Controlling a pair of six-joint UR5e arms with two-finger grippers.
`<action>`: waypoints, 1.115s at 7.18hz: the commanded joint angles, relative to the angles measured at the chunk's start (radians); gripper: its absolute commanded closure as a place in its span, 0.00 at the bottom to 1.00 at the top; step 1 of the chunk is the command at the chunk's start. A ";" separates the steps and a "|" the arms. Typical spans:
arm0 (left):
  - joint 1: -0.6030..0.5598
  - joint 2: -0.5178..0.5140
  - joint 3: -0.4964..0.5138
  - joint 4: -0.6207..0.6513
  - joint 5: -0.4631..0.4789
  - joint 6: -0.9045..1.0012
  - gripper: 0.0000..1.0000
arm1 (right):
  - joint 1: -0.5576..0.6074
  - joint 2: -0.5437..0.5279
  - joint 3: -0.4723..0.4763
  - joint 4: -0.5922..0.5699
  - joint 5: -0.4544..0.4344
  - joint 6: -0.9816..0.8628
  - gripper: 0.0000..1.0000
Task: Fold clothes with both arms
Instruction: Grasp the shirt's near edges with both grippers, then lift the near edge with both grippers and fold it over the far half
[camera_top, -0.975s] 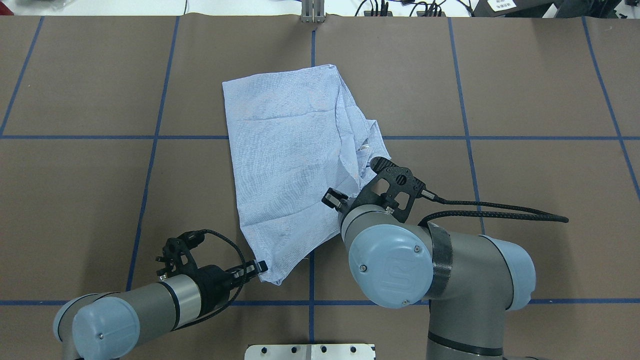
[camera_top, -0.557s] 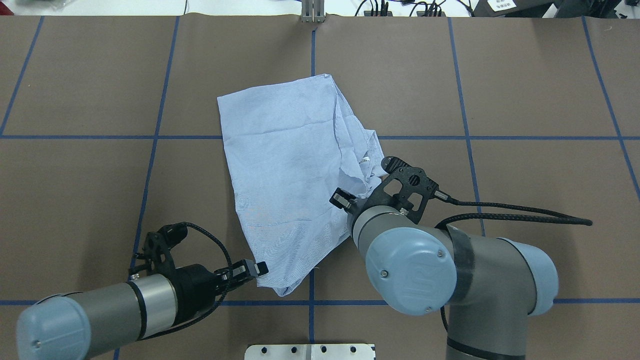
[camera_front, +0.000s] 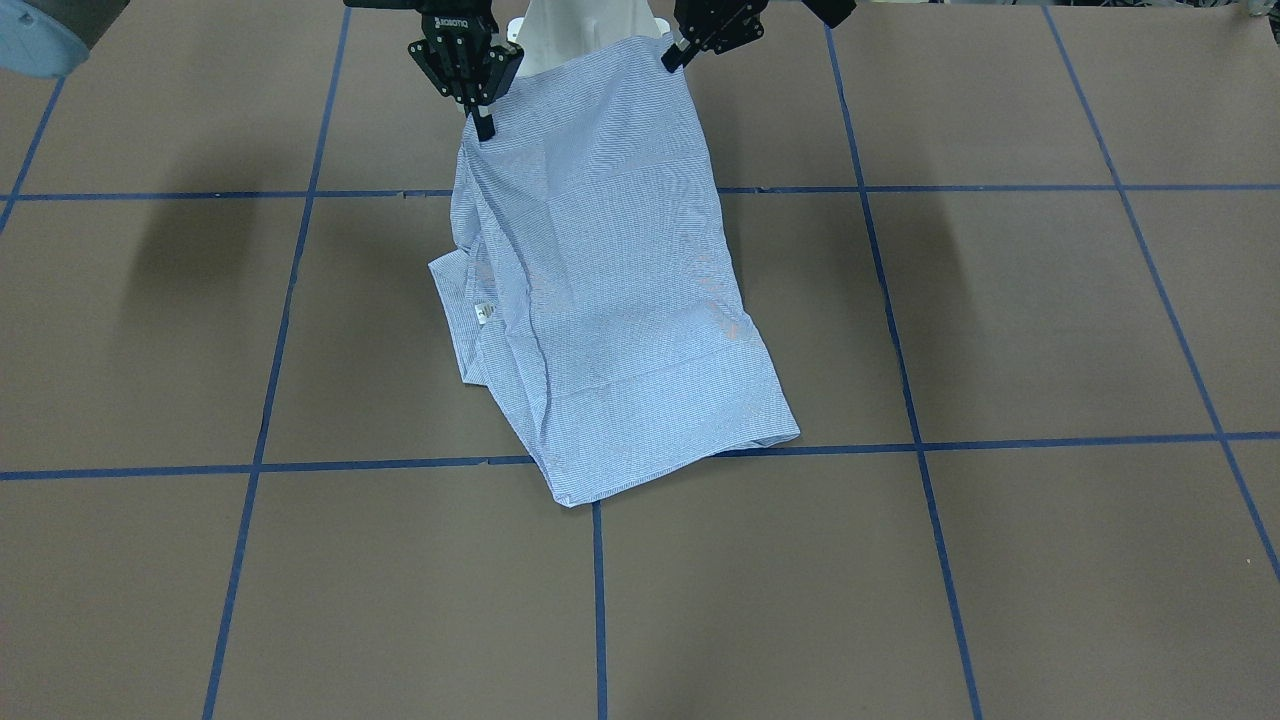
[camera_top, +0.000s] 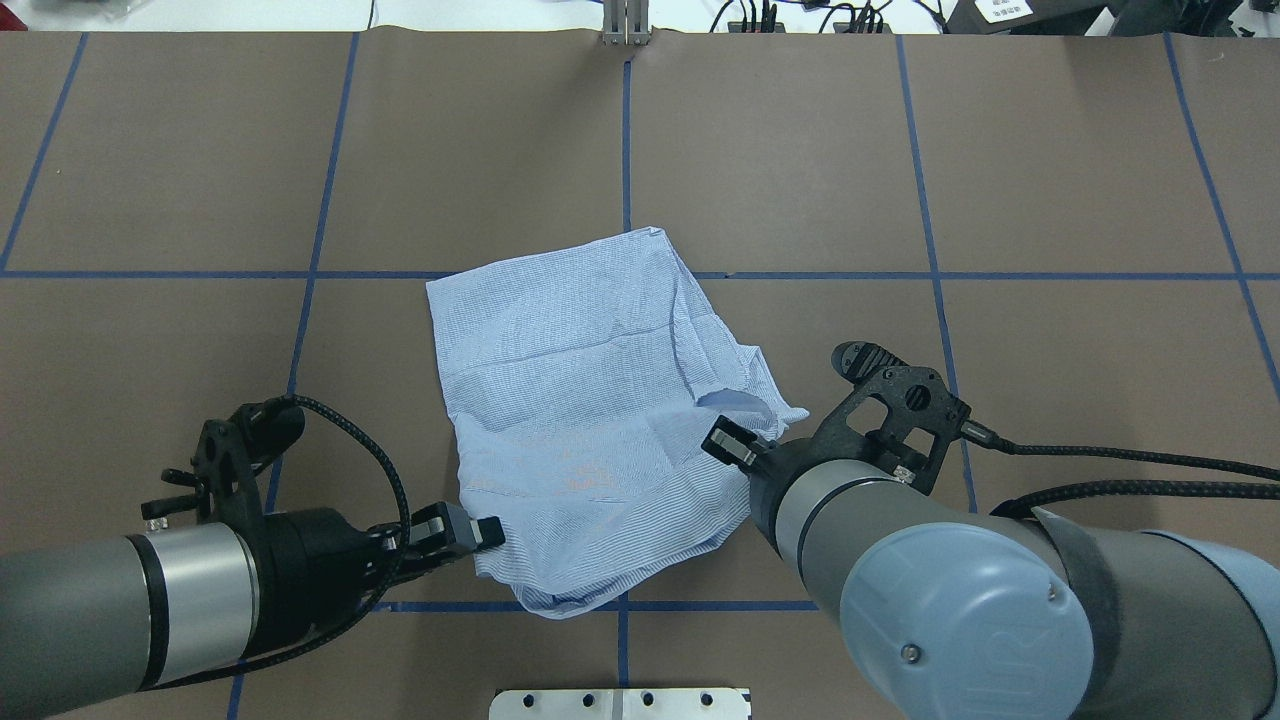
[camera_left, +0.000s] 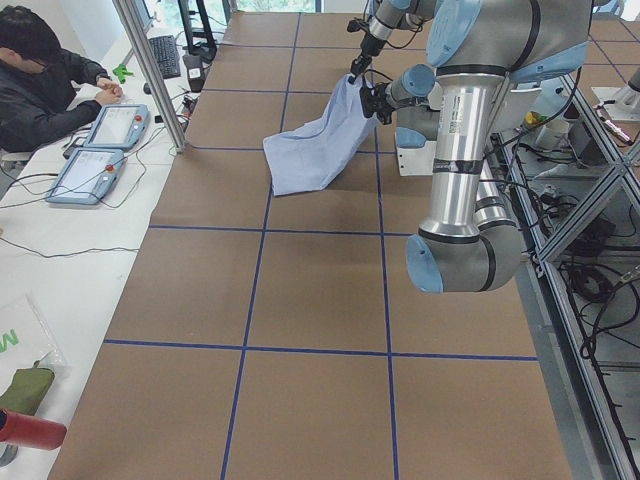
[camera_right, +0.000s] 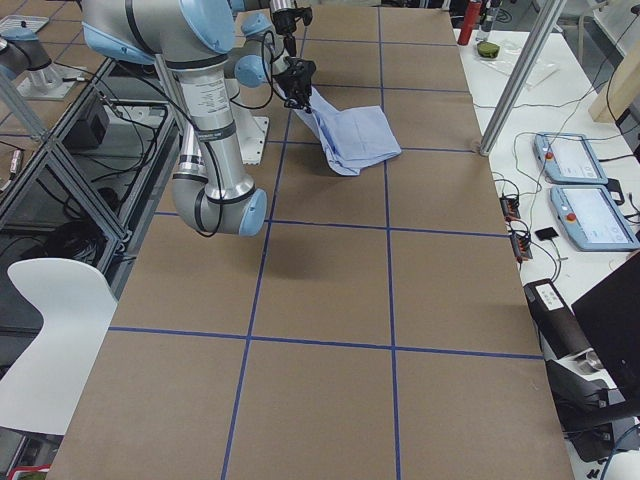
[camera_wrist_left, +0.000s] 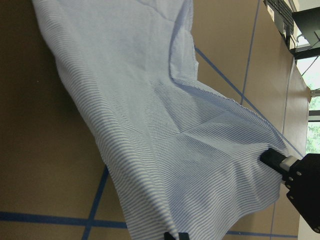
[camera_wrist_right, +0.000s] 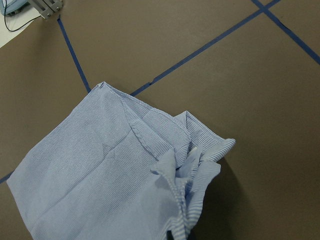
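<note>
**Shirt dragged back toward the base, near edge lifted**

Over the last second both arms have drawn back toward the robot, and the shirt (camera_top: 570, 400) has come with them. Its far edge, which reached well into the far grid cell, now lies just over the blue tape line (camera_top: 850, 275) that runs across the worktop (camera_top: 1050, 180). The shirt sits mid-worktop, close in front of the base. In the front-facing view its near edge hangs raised between the two tools while the far half lies flat.

The left tool (camera_top: 485, 533) is closed on the near left corner of the cloth. The right tool (camera_top: 725, 445) is pinched on the bunched right-hand edge. You appear to be in a drag-and-straighten step, not a fold proper. The left side has pulled fairly smooth. The right side is a wad of several layers, so I judge it needs sorting before a clean fold is possible.

The fabric is thin, finely striped blue and white, limp and quick to crease. One long crease crosses the panel, and faint reddish marks show through it. A small white label (camera_front: 483, 312) sits by the rumpled edge. The worktop covering is matte brown, smooth enough for the cloth to slide.
</note>
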 joint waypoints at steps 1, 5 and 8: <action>-0.121 -0.056 0.086 0.065 -0.010 0.082 1.00 | 0.054 0.087 -0.152 0.024 -0.009 -0.016 1.00; -0.359 -0.274 0.442 0.119 -0.016 0.293 1.00 | 0.237 0.212 -0.615 0.388 0.000 -0.149 1.00; -0.401 -0.328 0.660 0.080 -0.012 0.378 1.00 | 0.304 0.409 -0.988 0.506 0.034 -0.169 1.00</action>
